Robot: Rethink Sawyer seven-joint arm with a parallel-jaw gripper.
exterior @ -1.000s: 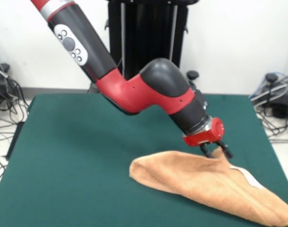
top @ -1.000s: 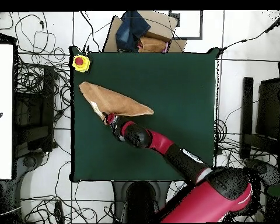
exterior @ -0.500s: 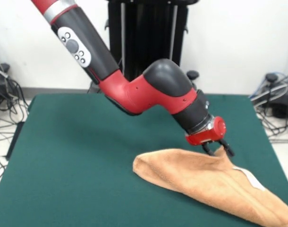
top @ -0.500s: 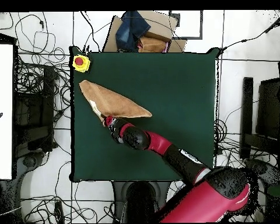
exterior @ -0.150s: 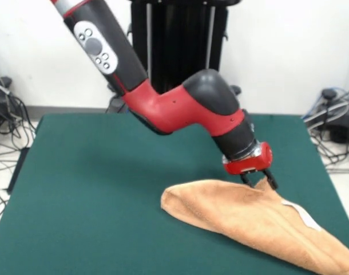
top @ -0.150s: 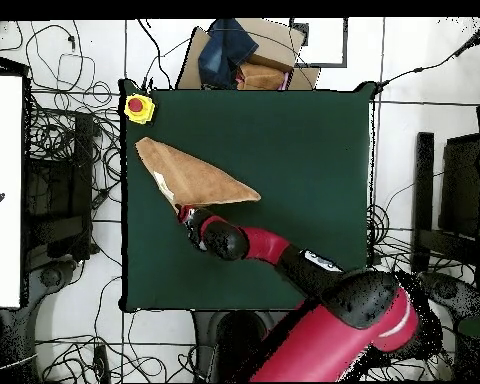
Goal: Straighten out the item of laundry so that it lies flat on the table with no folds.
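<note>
The item of laundry [exterior @ -0.150s: 249,220], a light orange-tan towel, lies folded over into a long wedge on the green table [exterior @ -0.150s: 94,189], running toward the near right corner. A white strip shows on its right part. My gripper [exterior @ -0.150s: 259,182] is at the towel's far edge, with its black fingers open at a peak of the cloth. In the overhead view the towel [top @ -0.150s: 194,175] sits in the table's [top @ -0.150s: 304,160] upper left area, with the gripper [top @ -0.150s: 187,212] at its lower edge. The fold hides the underside.
A yellow box with a red button [top @ -0.150s: 138,107] sits at the table's corner close to the towel. A cardboard box with blue cloth [top @ -0.150s: 239,55] stands beyond the table's edge. Cables [top @ -0.150s: 59,150] and black stands surround the table.
The arm's elbow has swung across and the gripper has dropped slightly. The raised peak of cloth at the fingers is about as high as before, and the towel's free end has crept toward the gripper.
</note>
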